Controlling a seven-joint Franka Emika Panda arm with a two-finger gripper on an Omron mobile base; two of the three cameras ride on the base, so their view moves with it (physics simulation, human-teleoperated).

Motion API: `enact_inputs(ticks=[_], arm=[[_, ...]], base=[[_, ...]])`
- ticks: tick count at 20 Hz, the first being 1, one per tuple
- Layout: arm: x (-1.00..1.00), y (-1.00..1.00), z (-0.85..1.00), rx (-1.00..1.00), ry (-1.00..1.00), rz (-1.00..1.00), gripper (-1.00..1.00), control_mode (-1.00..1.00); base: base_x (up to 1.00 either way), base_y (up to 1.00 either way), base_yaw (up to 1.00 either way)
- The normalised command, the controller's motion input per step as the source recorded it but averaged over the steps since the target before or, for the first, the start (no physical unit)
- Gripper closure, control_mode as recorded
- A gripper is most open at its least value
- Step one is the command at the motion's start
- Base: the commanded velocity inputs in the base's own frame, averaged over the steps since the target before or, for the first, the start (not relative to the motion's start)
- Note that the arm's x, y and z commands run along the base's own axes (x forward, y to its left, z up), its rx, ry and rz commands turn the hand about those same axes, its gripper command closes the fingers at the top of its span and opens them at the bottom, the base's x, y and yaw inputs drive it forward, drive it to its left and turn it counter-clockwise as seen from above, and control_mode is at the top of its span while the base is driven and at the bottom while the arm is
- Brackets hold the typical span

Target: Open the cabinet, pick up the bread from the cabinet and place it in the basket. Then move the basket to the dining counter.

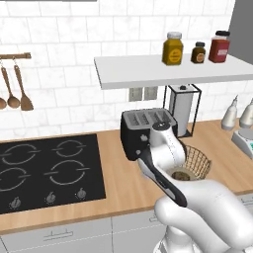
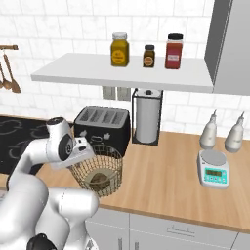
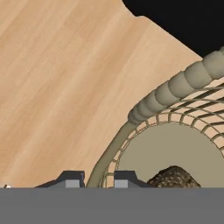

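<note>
The tan wire basket (image 1: 200,160) (image 2: 111,162) (image 3: 183,83) stands on the wood counter in front of the black toaster. The dark-brown bread (image 1: 182,174) (image 2: 99,179) (image 3: 175,177) lies inside it on the beige base. My gripper (image 3: 98,180) (image 2: 84,157) reaches down over the basket's near-left rim. One fingertip (image 3: 72,179) is outside the rim and the other inside, both tight against the wire, shut on it. In the left base view my arm hides the basket's left half. The dining counter is out of view.
Close behind the basket are the black toaster (image 1: 146,128) (image 2: 102,124) and a paper towel holder (image 2: 146,117). The black hob (image 1: 44,170) lies to the left. A scale (image 2: 213,171) and two bottles (image 2: 209,132) stand to the right. A white shelf (image 2: 122,73) with jars hangs overhead.
</note>
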Motion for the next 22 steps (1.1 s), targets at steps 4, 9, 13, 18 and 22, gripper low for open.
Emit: enact_inputs(ticks=[4,9,13,18,22], arm=[[-0.16,-0.17,0.34,-0.05,0.0,0.05,1.0,-1.0],[-0.28,-0.13,0.8,-0.07,-0.01,0.09,1.0,-1.0],[-0.68,-0.01,0.77,-0.08,0.0,0.11,1.0,-1.0],[-0.3,0.0,0.93,-0.04,0.0,0.1,1.0,-1.0],[-0.02,-0.02,0.41,0.0,0.01,0.1,1.0,-1.0]], base=[[0.0,0.0,0.0],[0.0,0.0,0.0],[0.0,0.0,0.0],[0.0,0.0,0.0],[0.0,0.0,0.0]])
